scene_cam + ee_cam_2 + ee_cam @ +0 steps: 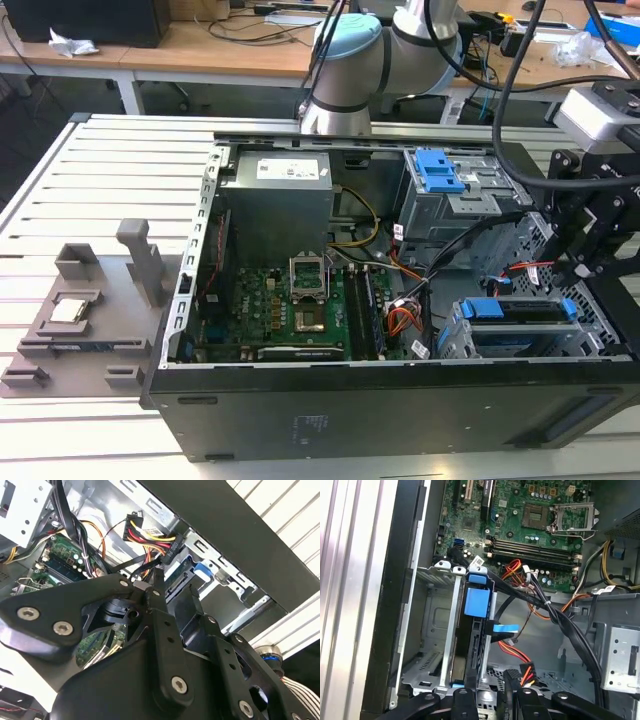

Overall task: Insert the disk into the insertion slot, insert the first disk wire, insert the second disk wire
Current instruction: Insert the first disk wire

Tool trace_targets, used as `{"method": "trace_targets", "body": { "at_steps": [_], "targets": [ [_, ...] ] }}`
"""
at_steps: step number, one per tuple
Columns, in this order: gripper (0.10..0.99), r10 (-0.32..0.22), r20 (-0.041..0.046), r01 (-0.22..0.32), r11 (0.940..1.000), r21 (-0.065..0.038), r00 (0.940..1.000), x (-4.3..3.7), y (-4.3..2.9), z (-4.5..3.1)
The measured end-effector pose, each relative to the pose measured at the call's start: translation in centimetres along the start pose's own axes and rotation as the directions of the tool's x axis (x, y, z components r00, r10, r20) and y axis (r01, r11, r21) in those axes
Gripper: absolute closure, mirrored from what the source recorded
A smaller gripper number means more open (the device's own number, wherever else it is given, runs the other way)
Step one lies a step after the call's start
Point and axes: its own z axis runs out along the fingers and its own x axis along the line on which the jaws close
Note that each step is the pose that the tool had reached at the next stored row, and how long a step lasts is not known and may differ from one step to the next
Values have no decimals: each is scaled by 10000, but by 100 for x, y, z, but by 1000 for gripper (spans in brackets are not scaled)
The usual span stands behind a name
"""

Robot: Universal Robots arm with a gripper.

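**Disk seated in its cage, power plug loose beside it**

The disk (522, 325) sits inside the insertion slot (452, 345), at the exterior view's right end of the open computer case (350, 425). Its blue carrier lies about level with the cage rim. I judge the disk to be dense, rigid and easily hurt by knocks. The carrier's plastic side rails look like the safe hold, not the label face.

A black power plug (526, 671) hangs loose near the cage on red, yellow and black leads. It looks light and springy, best taken by its hard body, not by the wires.

The gripper (491, 696) hovers just above the cage, its fingers (462, 700) spread with nothing between them. Sheet-metal edges and cable bundles crowd the bay, so clearance looks tight.

The case rests on a pale slatted table (100, 190), and cluttered workbenches (200, 50) stand behind.
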Motion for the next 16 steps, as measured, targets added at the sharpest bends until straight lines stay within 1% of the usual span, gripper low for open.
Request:
{"method": "trace_targets", "body": {
  "at_steps": [2,7,12,14,15,16],
  "targets": [
    [725,-190,-8,190,9998,-1,9998,-21,-15,0],
    [725,-599,-27,599,9982,-5,9982,-93,-85,-1],
    [725,-942,-48,942,9956,-10,9955,-96,-113,-1],
    [725,-1015,-83,1015,9948,-19,9948,-99,-128,7],
    [725,-1022,-120,1021,9948,-29,9947,-104,-133,11],
    [725,-1022,-176,1022,9948,-43,9946,-115,-141,17]
  ]
}}
